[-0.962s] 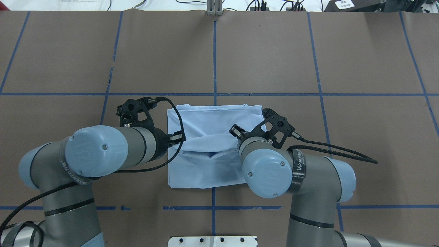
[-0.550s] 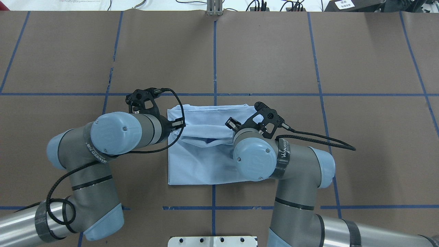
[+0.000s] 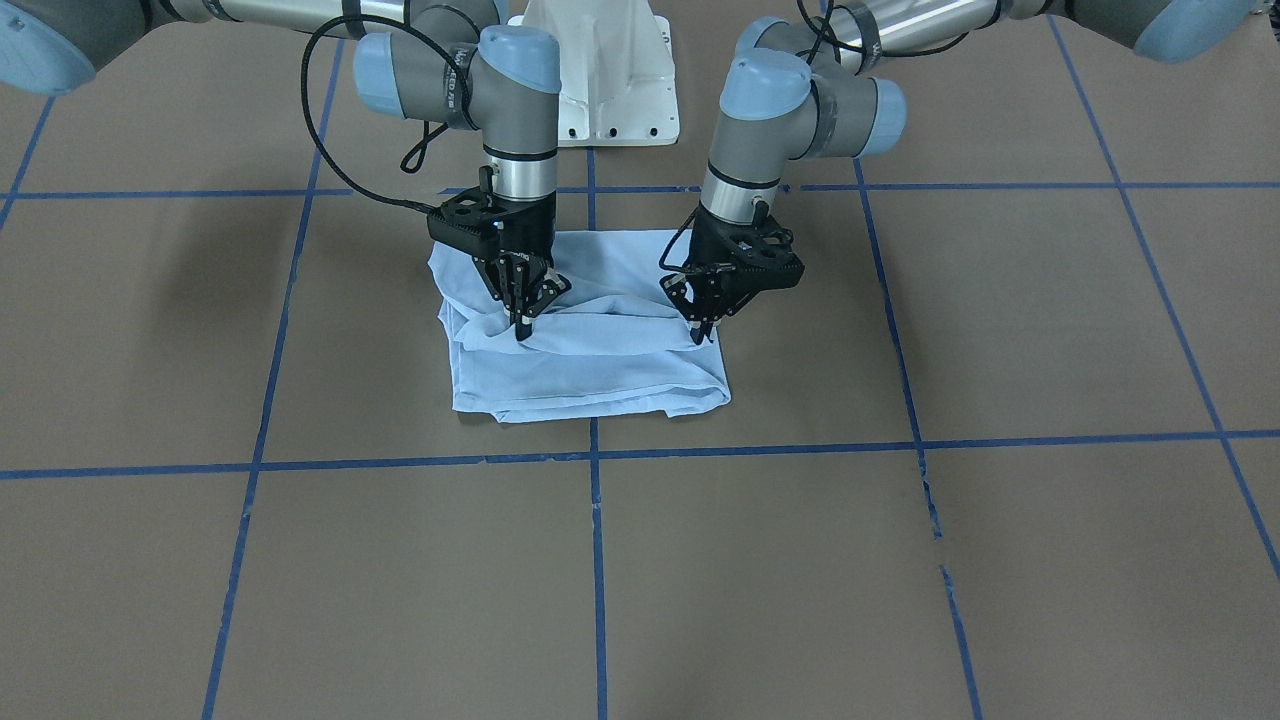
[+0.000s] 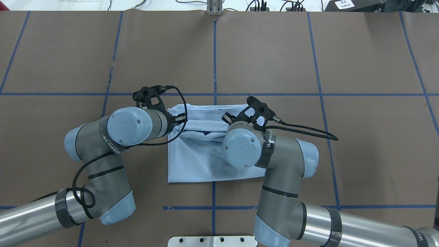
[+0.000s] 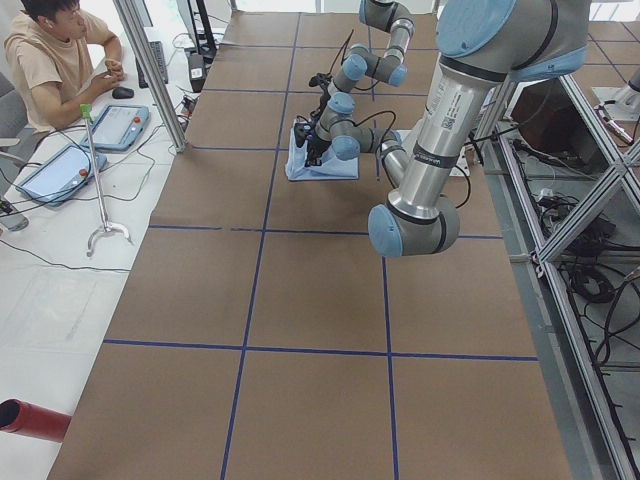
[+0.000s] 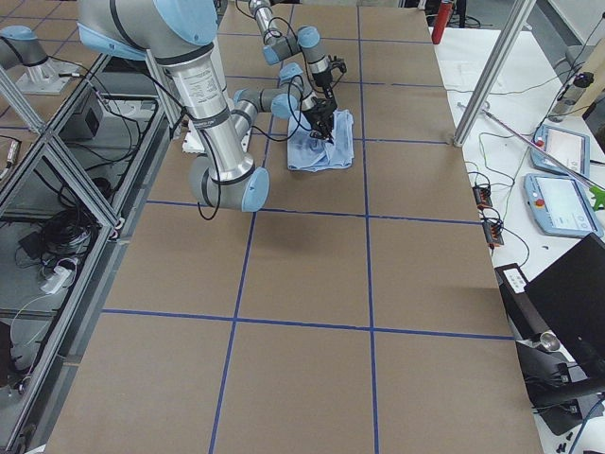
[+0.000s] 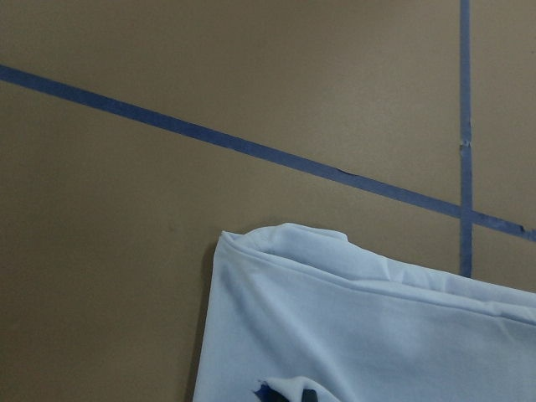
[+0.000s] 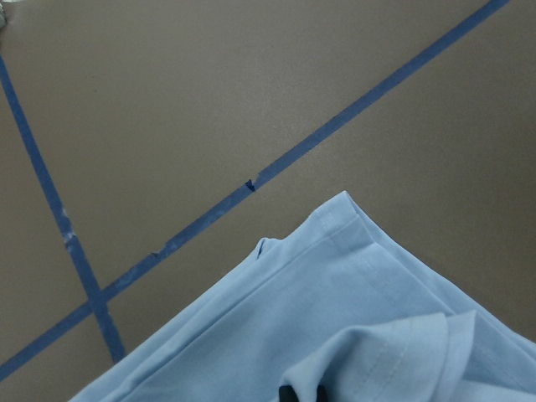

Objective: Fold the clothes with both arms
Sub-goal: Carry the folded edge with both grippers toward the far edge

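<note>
Both grippers have carried the lifted fold further twd the table's far edge vs half a sec ago, so more of the near half now lies flat behind them. Rn the left gripper (image 3: 703, 333) and right gripper (image 3: 522, 328) are each pinched tight on a bunch of the T-shirt (image 3: 590, 375), one at each side of it, tips pointing down. Shirt's already a folded rectangle. It sits abt midway btw the left and right ends of the table (image 3: 900, 560), a bit nearer the robot-side edge, straddling the centre tape line (image 3: 597, 560).

IMO the step is bringing the held edge over to meet the far hem. Tips:
- Keep both arms at the same height & pace or the fold line goes crooked.
- Fabric sags a little btw the grippers, so hold a bit of sideways tension.
- Cloth looks thin, so come down low b4 letting go, else it'll prob flop back.
- Line up w/ the far corners, then release both together.
</note>
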Motion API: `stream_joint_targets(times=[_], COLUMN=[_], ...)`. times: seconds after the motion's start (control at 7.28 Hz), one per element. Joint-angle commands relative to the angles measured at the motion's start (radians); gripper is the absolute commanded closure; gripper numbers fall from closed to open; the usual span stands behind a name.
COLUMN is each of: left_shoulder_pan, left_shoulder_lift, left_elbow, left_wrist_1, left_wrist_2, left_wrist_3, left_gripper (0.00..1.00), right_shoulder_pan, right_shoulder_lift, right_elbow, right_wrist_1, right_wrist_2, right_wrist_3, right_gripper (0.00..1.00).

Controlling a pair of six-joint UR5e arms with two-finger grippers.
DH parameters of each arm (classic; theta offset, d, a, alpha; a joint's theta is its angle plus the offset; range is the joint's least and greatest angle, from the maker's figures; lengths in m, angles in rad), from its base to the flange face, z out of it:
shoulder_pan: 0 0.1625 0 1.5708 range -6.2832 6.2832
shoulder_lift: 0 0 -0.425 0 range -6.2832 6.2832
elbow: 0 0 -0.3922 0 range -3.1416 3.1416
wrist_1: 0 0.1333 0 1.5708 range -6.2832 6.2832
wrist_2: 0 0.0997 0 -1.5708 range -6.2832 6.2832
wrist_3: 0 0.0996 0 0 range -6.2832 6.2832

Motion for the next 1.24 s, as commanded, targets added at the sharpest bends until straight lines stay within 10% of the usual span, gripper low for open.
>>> stream_joint_targets(times=[0.0, 0.14, 0.55, 0.69, 0.82, 1.1], left_shoulder_pan=[-0.002, -0.005, -0.045, -0.067, -0.093, -0.126], left_shoulder_lift=[-0.001, -0.001, -0.004, -0.004, 0.001, -0.001], left_elbow=[0.01, 0.01, 0.01, 0.011, 0.011, 0.003], left_wrist_1=[-0.012, -0.014, -0.012, -0.011, -0.011, -0.014], left_wrist_2=[0.0, 0.0, -0.004, -0.004, -0.007, -0.112], left_wrist_3=[0.031, 0.032, 0.035, 0.105, 0.189, 0.262], left_gripper=[1.0, 1.0, 1.0, 1.0, 0.01, 0.0], right_shoulder_pan=[0.014, 0.037, 0.08, 0.082, 0.08, 0.079], right_shoulder_lift=[0.002, 0.006, 0.005, 0.008, 0.021, 0.025], right_elbow=[-0.006, -0.004, -0.009, -0.004, 0.004, 0.062], right_wrist_1=[-0.001, 0.0, -0.001, 0.0, -0.003, -0.009], right_wrist_2=[0.007, 0.036, 0.058, 0.076, 0.099, 0.145], right_wrist_3=[-0.029, -0.037, -0.04, -0.057, -0.078, -0.139], right_gripper=[0.57, 0.38, 0.56, 0.42, 0.0, 0.0])
